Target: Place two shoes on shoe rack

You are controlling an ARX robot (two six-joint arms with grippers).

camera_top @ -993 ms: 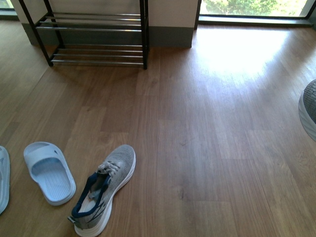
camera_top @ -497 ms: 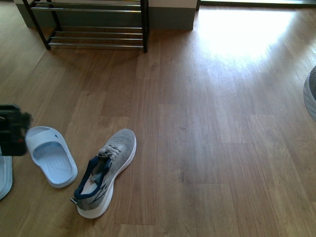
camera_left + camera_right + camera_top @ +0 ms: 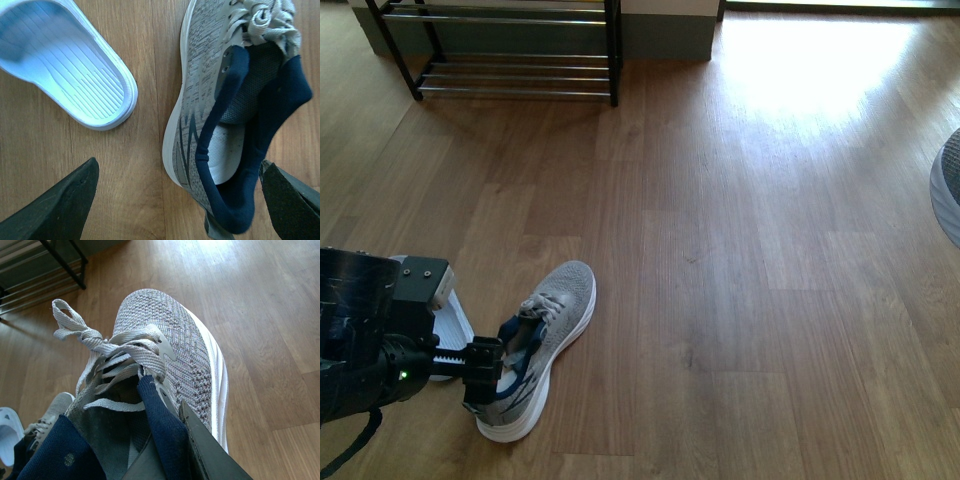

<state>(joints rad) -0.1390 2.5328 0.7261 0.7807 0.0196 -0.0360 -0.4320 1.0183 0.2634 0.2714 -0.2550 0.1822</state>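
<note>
My left gripper (image 3: 485, 372) hangs over the sneaker's (image 3: 548, 335) heel at 7 o'clock on the floor, fingers (image 3: 60, 200) apart on either side of it. The slide (image 3: 75, 70) lies just beside it, at its 9. My right gripper (image 3: 170, 455) is clamped on the other sneaker's (image 3: 175, 340) collar, out at 3 o'clock. The rack (image 3: 614, 60) stands at 11.

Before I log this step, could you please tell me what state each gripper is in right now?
Left gripper: open, straddling the heel of the sneaker on the floor.
Right gripper: shut on the second sneaker, gripping its collar.
</note>
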